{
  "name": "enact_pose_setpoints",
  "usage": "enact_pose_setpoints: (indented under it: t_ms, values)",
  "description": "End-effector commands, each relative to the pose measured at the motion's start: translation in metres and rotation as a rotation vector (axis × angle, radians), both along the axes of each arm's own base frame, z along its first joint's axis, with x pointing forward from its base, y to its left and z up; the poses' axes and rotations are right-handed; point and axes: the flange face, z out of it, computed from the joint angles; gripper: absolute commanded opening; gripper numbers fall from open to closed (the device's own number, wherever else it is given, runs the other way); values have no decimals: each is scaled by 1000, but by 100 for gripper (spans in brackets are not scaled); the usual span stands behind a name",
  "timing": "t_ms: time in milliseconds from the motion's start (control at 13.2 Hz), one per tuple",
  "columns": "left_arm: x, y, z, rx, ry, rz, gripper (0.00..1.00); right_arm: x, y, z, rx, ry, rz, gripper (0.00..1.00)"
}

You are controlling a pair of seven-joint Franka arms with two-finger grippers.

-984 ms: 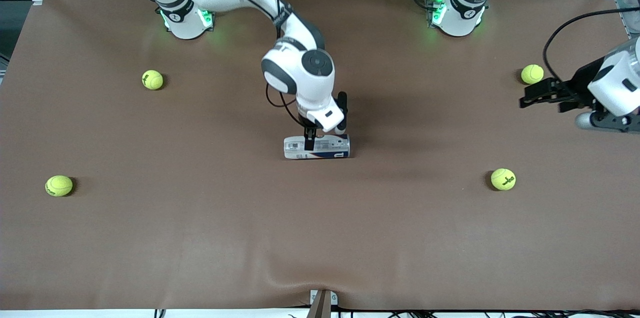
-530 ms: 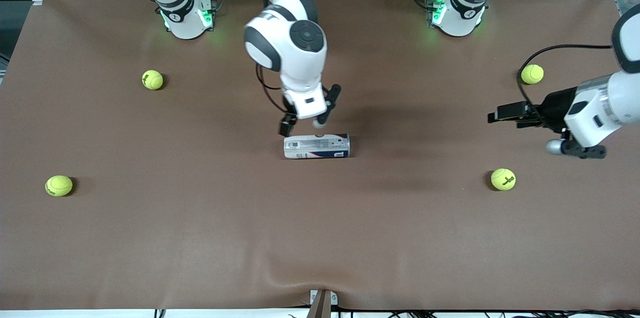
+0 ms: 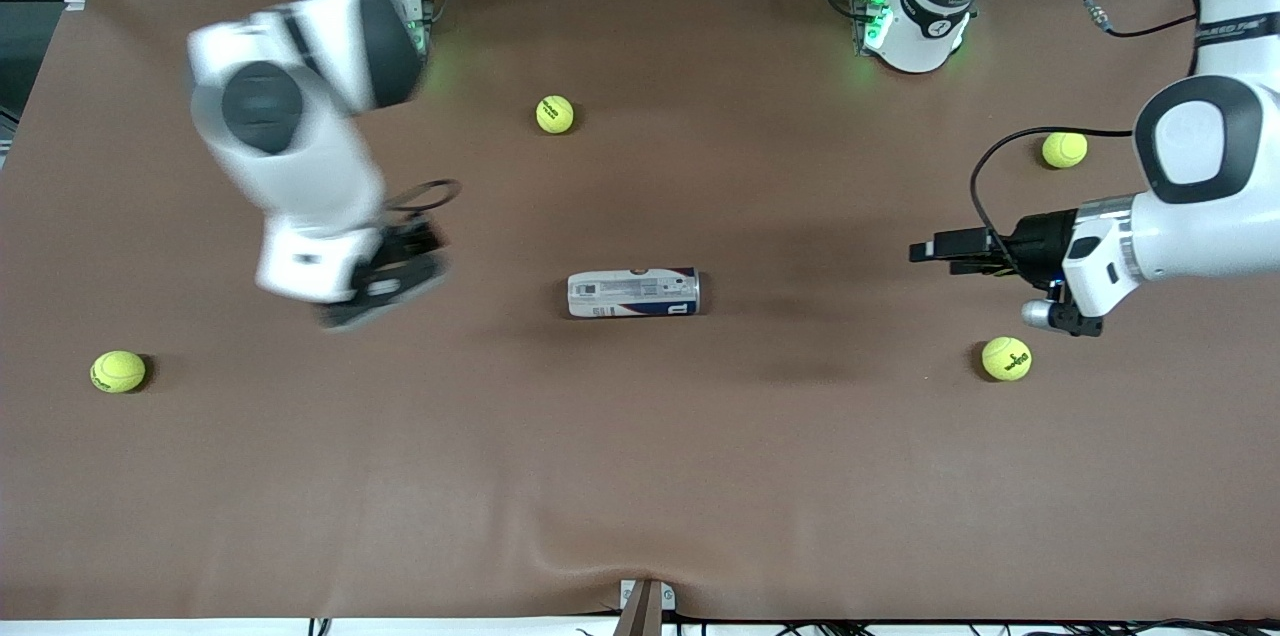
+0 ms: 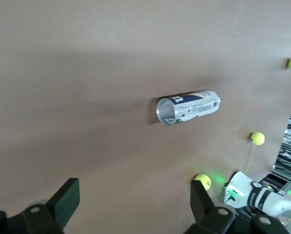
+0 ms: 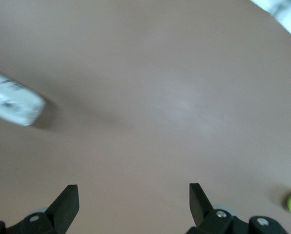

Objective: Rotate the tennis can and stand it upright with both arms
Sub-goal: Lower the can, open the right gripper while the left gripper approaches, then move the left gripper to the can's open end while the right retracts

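Note:
The tennis can (image 3: 633, 294) lies on its side in the middle of the brown table, its white and navy label facing up. It also shows in the left wrist view (image 4: 187, 107), silvery open end toward the camera, and at the edge of the right wrist view (image 5: 13, 102). My left gripper (image 3: 928, 249) is open and empty above the table, toward the left arm's end, pointing at the can from well away (image 4: 133, 192). My right gripper (image 3: 385, 278) is open and empty, up over the table toward the right arm's end, apart from the can (image 5: 132, 194).
Several yellow-green tennis balls lie scattered: one (image 3: 555, 114) farther from the front camera than the can, one (image 3: 1064, 149) and one (image 3: 1006, 358) near the left gripper, one (image 3: 118, 371) at the right arm's end. A fold in the cloth (image 3: 560, 541) lies near the front edge.
My right gripper left the can and swung away toward the right arm's end. My left gripper moved in toward the can. The can stayed put, and a ball near the middle came into view.

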Motion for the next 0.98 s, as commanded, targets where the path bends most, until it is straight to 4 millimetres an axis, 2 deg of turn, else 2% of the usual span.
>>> enact_pose_setpoints:
  t_ms: [0,76,227,303,454,606,757,833,908]
  values:
    - [7,-21,-35,-92,-27,-26,100,2,-70,25,29,-20,-138,100]
    - [9,-30,-47,-134,-30,-31,100,1,-95,37,58,-29,-188,100]
    - [8,-48,-69,-199,-23,-7,100,-8,-161,53,138,-3,-344,100]
    - [6,-59,-84,-216,-37,-10,100,-12,-180,61,152,2,-383,100]
    - [6,-79,-120,-284,-60,-3,100,-25,-195,77,146,25,-455,100]
    - [5,-90,-169,-418,-99,12,100,-41,-198,96,143,33,-506,100]
    - [-3,-112,-213,-514,-106,37,100,-50,-211,103,138,52,-531,100]
    - [-4,-119,-222,-542,-114,50,100,-53,-215,107,136,59,-537,100]
    - [-8,-134,-230,-560,-107,51,100,-57,-215,115,137,59,-540,100]
